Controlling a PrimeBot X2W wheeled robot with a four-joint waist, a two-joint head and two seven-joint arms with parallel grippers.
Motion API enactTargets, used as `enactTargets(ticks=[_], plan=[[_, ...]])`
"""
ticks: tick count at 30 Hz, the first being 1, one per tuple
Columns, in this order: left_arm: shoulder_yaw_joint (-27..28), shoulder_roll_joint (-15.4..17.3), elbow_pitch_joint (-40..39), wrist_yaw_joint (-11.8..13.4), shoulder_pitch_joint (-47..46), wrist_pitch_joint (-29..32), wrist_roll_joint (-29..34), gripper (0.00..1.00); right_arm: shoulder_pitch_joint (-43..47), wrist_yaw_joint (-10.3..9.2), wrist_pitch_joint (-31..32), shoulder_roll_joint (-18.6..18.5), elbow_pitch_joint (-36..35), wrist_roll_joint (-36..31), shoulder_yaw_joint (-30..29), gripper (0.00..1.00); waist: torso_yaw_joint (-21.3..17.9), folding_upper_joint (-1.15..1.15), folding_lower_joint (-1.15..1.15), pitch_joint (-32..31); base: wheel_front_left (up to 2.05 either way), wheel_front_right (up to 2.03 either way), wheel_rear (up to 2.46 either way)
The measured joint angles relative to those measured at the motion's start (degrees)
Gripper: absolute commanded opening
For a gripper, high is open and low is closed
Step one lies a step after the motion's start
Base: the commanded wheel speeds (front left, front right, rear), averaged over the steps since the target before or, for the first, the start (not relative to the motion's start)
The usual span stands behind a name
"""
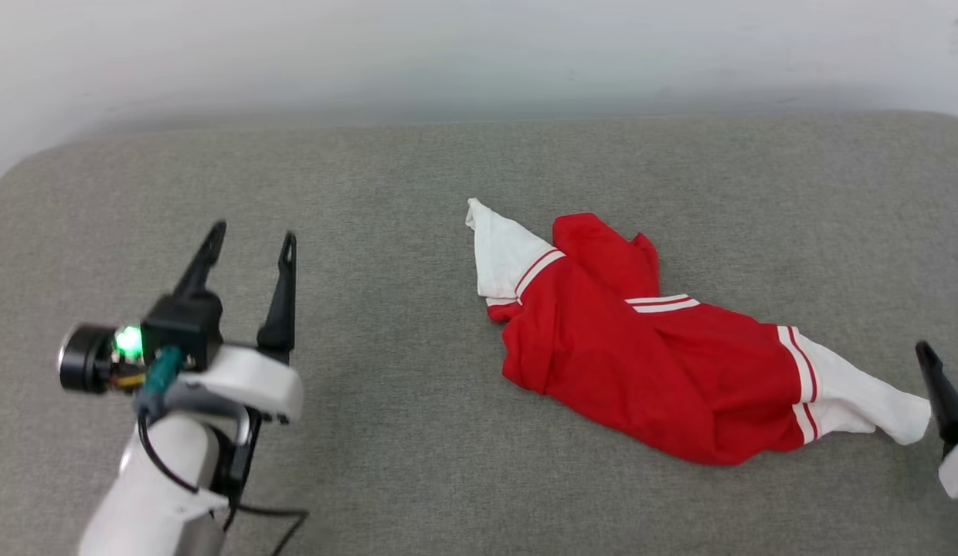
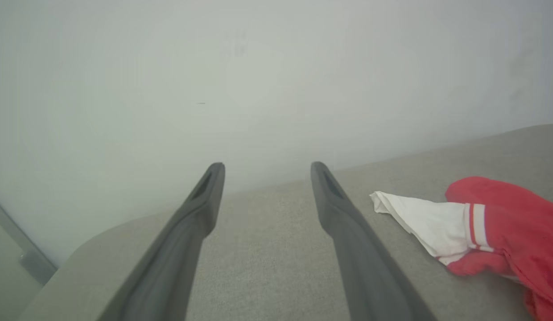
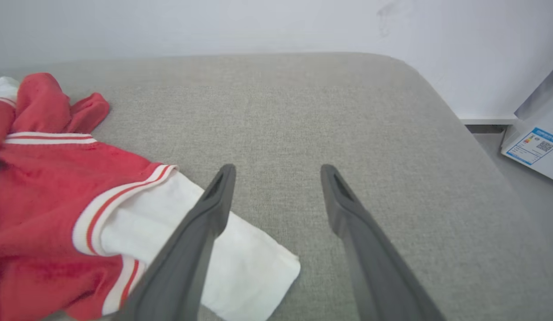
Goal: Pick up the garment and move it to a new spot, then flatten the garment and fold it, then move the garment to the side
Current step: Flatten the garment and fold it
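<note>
As the views showed it, the garment (image 1: 649, 363) lay bunched, not flat, on the grey cushion (image 1: 417, 432) beneath it, its red body heaped in folds and a white sleeve trailing from each end.

Findings:

1. Your right gripper (image 3: 278, 169) stood just beside the garment's right sleeve (image 3: 241, 263), jaws spread wide and holding nothing. In its wrist view one finger crossed over that sleeve; I could not tell whether it touched the cloth.
2. Your left gripper (image 1: 253, 233) hung well apart from the garment, on its left, jaws likewise wide and empty.

Risks, in my judgement:

- A finger so close to the garment's sleeve could snag the knit on any sideways move and drag the heap further out of shape.
- A pinch on the sleeve tip alone would likely stretch the garment into a rope instead of spreading it, and soft knit could slip from a shallow bite.
- The red body was doubled over itself. A grasp there could take several layers at once, so flattening would lock creases in.
- With your left gripper far from the garment's left sleeve (image 1: 502, 255), a one-sided pull would probably twist the garment.
</note>
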Motion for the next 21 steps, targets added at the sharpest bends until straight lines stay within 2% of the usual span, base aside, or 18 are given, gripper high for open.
enactTargets(ticks=[5, 11, 15, 21], plan=[[-1.2, 1.8, 1.3, -4.8, -8.5, 4.4, -0.9, 1.0, 0.3, 0.0, -1.1, 3.0, -6.8, -6.2, -5.3, 1.0, -1.4, 0.0, 0.0, 0.5, 0.0, 0.0, 0.0], [-4.4, 2.4, 4.1, -10.8, -19.1, 14.1, -2.9, 1.0, 3.4, 0.0, 0.1, 6.9, -16.2, -13.3, -10.6, 1.0, -2.9, 0.0, 0.0, 1.9, 0.0, 0.0, 0.0], [-7.2, 1.5, 7.7, -13.0, -25.0, 23.2, -6.4, 1.0, 5.3, 0.0, 3.1, 9.7, -22.5, -17.3, -13.7, 1.0, -3.7, 0.0, 0.0, 3.3, 0.0, 0.0, 0.0], [-14.4, 0.5, 14.6, -14.1, -32.9, 38.4, -12.5, 1.0, 7.5, 0.0, 7.2, 13.6, -29.9, -20.9, -16.6, 1.0, -4.7, 0.0, 0.0, 5.5, 0.0, 0.0, 0.0]])
